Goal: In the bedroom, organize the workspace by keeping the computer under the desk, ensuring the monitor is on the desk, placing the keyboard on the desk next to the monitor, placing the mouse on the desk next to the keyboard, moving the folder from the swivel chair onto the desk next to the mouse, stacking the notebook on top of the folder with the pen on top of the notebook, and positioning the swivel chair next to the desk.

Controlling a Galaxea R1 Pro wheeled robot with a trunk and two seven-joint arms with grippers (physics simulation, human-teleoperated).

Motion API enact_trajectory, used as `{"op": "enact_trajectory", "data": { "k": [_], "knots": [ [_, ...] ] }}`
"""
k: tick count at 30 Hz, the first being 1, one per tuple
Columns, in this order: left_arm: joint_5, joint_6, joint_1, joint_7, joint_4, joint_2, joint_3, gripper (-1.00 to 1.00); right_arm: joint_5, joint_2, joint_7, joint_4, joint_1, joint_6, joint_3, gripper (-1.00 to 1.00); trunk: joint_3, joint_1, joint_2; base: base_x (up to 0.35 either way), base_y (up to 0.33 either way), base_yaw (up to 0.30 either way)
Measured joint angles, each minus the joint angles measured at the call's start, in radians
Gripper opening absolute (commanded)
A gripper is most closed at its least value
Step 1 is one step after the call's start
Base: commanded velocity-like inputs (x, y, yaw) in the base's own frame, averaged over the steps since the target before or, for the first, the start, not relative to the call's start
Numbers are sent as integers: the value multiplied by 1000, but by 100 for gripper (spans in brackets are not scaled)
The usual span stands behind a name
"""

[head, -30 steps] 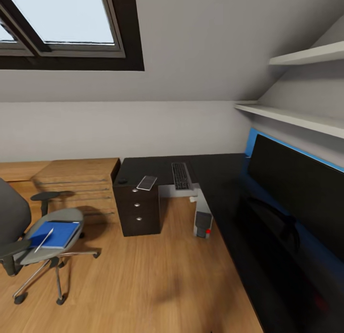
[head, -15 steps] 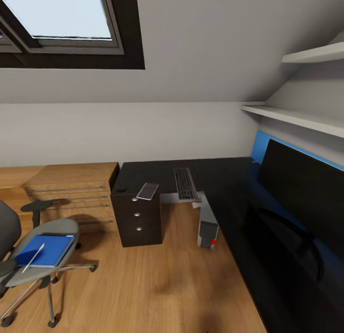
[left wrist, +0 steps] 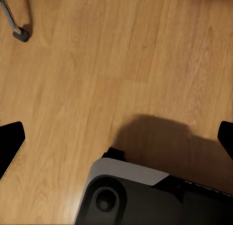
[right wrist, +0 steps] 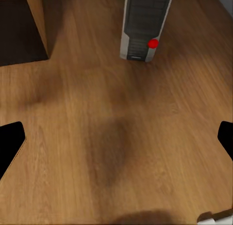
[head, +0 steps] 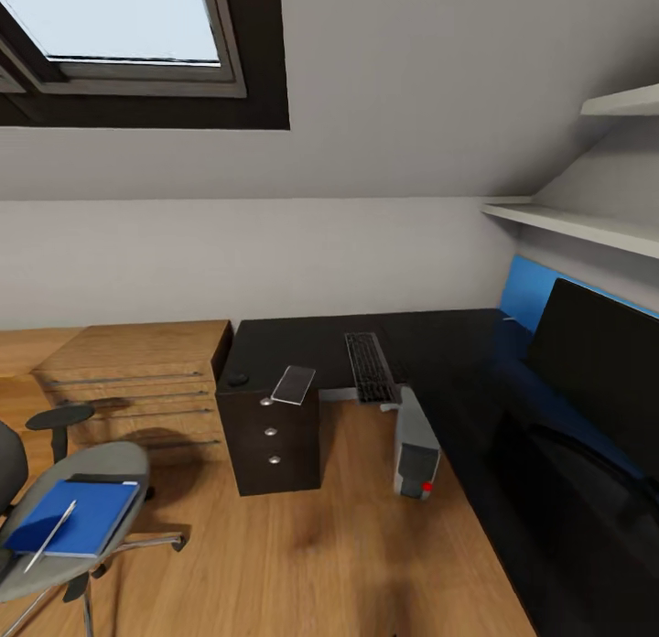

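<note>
No brand, label or legible writing showed on anything; the glossy black L-shaped desk [head: 439, 344] carried the flat dark keyboard [head: 371, 367], a round black mouse [head: 238, 379] and the thin notebook [head: 294, 384], with the wide black monitor [head: 595, 362] at 3 o'clock. The boxy grey computer [head: 416, 449] stood on the wooden floor [head: 320, 545] under it, red mark showing. At 8 o'clock the padded swivel chair [head: 101, 463] held the blue folder [head: 78, 518] and silvery pen [head: 50, 536]; left gripper [left wrist: 116, 142] and right gripper [right wrist: 116, 137] were spread wide, empty.

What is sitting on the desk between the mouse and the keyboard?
In the head view, the notebook lies on the desk between the mouse and the keyboard, on the end above the drawers, apart from both.
</note>
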Motion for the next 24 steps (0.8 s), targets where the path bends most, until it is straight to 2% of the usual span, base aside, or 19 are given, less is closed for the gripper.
{"op": "enact_trajectory", "data": {
  "k": [13, 20, 22, 24],
  "knots": [
    [1, 0, 0, 0, 0, 1, 0, 100, 0, -3, 0, 12, 0, -2, -3, 100, 0, 0, 0, 327, 173, 0],
    [3, 1, 0, 0, -1, 8, 2, 100, -4, -4, -2, -11, -5, -32, -7, 100, 0, 0, 0, 327, 168, 0],
    [6, 3, 0, 0, -1, 13, 3, 100, -11, -5, -3, -41, -20, -34, -13, 100, 0, 0, 0, 327, 154, 0],
    [24, 4, 1, 0, -1, 18, 3, 100, -49, -9, -3, -86, -52, -24, -45, 100, 0, 0, 0, 328, 147, 0]
  ]
}}
